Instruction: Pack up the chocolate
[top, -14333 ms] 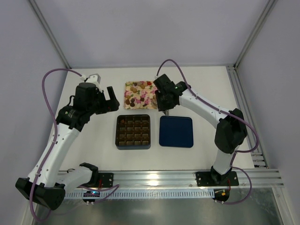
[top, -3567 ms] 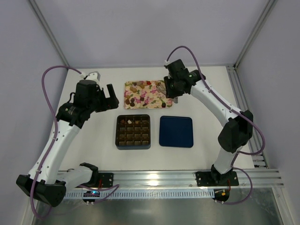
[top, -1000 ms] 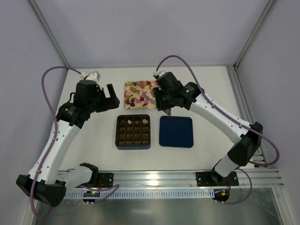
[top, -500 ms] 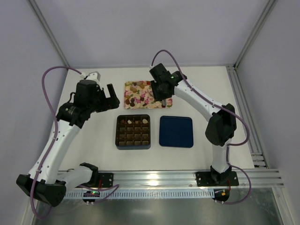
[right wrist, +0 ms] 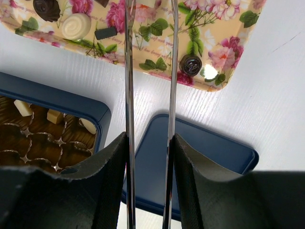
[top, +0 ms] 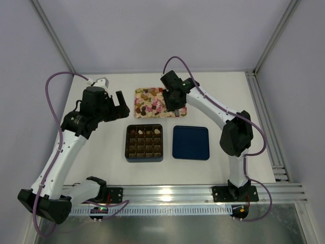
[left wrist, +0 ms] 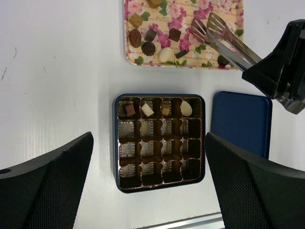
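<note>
**Over the tray: right arm lining up the next pick**

Above the rectangular floral-print tray (right wrist: 224, 33) at the far side, the right gripper (right wrist: 149, 143) is clamped on a pair of long stainless-steel tongs (left wrist: 224, 43). The blades stand a little apart. No piece shows between them, though the wrist view cuts off the tips.

Small brown, dark and cream-white chocolate bonbons (left wrist: 148, 47) lie loose on the tray. Four more sit in the far row of the dark brown square box with a four-by-four grid (left wrist: 151, 162); the other twelve cells look empty. The left gripper (top: 122, 105) hangs just left of the tray, jaws wide apart, holding nothing.

Step, as I read it: picking, early in the fill. The next move calls for lowering the tips around one bonbon, squeezing lightly, lifting, and carrying it to a free cell. The pieces are small and smooth, so a hard squeeze would likely flick one away.

Edges and room:
- The tray's raised near rim lies between the pick and the box; the tips must clear it.
- A round dark swirled bonbon (right wrist: 190, 64) sits close to the near right corner rim, an awkward reach.
- The flat navy-blue square lid (left wrist: 240, 121) lies just right of the box, apart from it.
- The white table (left wrist: 57, 71) is open on the left, and the left arm is off the carry path.
</note>
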`<move>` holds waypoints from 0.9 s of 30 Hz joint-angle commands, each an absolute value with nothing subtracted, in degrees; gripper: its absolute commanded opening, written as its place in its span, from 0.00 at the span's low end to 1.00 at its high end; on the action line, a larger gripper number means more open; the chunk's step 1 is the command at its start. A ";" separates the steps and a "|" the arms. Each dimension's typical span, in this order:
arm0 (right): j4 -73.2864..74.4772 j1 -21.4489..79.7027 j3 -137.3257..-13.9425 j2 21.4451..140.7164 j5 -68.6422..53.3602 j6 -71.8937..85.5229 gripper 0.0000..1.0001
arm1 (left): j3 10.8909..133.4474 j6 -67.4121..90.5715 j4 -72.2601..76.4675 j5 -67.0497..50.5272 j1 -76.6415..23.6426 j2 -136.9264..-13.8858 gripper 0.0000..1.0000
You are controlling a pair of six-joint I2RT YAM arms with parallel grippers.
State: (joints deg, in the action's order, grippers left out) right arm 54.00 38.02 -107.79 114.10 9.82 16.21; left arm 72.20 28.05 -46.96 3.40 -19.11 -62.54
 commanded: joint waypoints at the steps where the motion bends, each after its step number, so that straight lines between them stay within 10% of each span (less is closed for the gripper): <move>1: 52.56 37.97 -109.60 114.70 9.23 16.43 0.44 | 72.60 27.25 -45.79 3.51 -19.07 -62.05 0.96; 27: 53.00 37.97 -108.73 108.73 7.21 16.08 0.21 | 73.21 27.07 -46.41 4.39 -19.07 -61.35 0.96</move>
State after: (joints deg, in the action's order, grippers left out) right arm 54.02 38.02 -107.77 115.42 8.40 16.45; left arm 72.20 28.01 -47.00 3.46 -19.11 -62.52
